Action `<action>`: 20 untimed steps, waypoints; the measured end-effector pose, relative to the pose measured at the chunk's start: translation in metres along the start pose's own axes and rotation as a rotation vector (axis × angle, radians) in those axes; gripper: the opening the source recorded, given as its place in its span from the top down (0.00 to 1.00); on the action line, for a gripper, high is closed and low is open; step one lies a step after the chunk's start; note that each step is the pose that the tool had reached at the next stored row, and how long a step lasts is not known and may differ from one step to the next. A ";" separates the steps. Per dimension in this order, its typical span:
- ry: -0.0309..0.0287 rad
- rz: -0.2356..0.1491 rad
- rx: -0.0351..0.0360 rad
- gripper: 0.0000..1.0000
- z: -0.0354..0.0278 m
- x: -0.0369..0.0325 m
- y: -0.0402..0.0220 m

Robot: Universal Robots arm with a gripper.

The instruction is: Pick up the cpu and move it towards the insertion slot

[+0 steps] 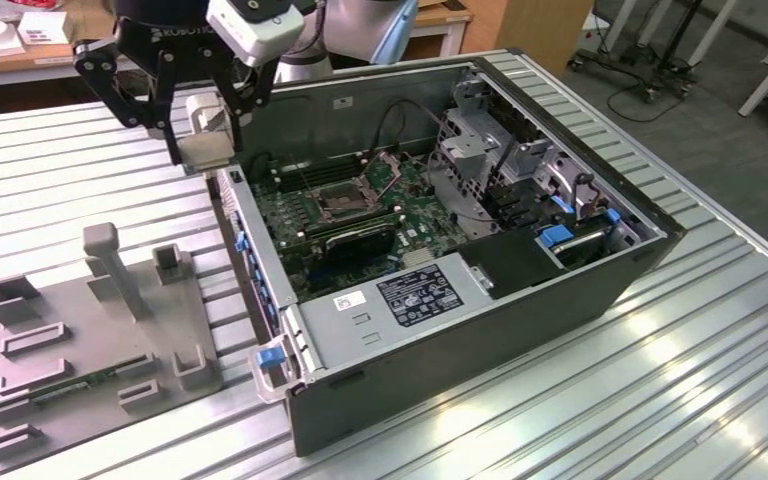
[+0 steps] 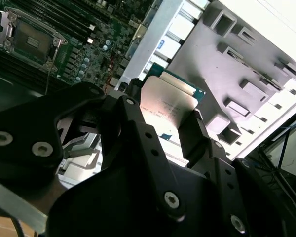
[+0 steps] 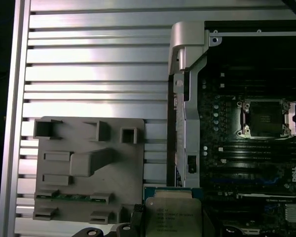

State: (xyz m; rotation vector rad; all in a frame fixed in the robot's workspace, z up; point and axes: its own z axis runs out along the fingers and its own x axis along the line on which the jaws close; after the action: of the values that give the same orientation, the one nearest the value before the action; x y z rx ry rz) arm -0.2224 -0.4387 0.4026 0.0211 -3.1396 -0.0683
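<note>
The cpu (image 2: 167,106) is a flat square chip with a pale metal face, and my gripper (image 2: 165,116) is shut on it, one black finger on each side. In the exterior view the gripper (image 1: 208,150) hangs with the cpu (image 1: 205,135) above the table, just outside the back corner of the open computer case towards the exterior view's left. The insertion slot (image 1: 337,200), a silver-framed socket with a dark centre, sits on the green board inside the case, apart from the chip. In both wrist views the insertion slot (image 3: 264,118) lies well off from the cpu (image 3: 172,217).
A grey plastic tray (image 1: 91,330) with upright posts and recesses lies on the slatted metal table (image 1: 704,380), with a narrow green circuit strip (image 1: 84,380) in it. The case wall (image 1: 237,240), drive cages (image 1: 491,150) and power supply (image 1: 411,295) surround the board.
</note>
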 end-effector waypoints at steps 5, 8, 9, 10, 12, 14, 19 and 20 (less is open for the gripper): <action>0.0000 0.000 0.0001 0.46 0.0002 -0.0064 -0.0001; 0.0000 0.000 0.0000 0.46 0.0003 -0.0123 -0.0002; 0.0000 0.000 0.0000 0.46 0.0003 -0.0144 -0.0002; 0.0000 0.000 0.0000 0.46 0.0004 -0.0163 -0.0002; 0.0000 0.000 0.0000 0.46 0.0005 -0.0201 -0.0003; 0.0000 0.000 0.0000 0.46 0.0005 -0.0240 -0.0003; 0.0000 0.000 0.0000 0.46 0.0007 -0.0329 -0.0005; 0.0000 0.000 0.0000 0.46 0.0007 -0.0350 -0.0005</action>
State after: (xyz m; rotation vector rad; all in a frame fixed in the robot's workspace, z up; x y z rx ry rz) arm -0.1874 -0.4387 0.4018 0.0211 -3.1396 -0.0683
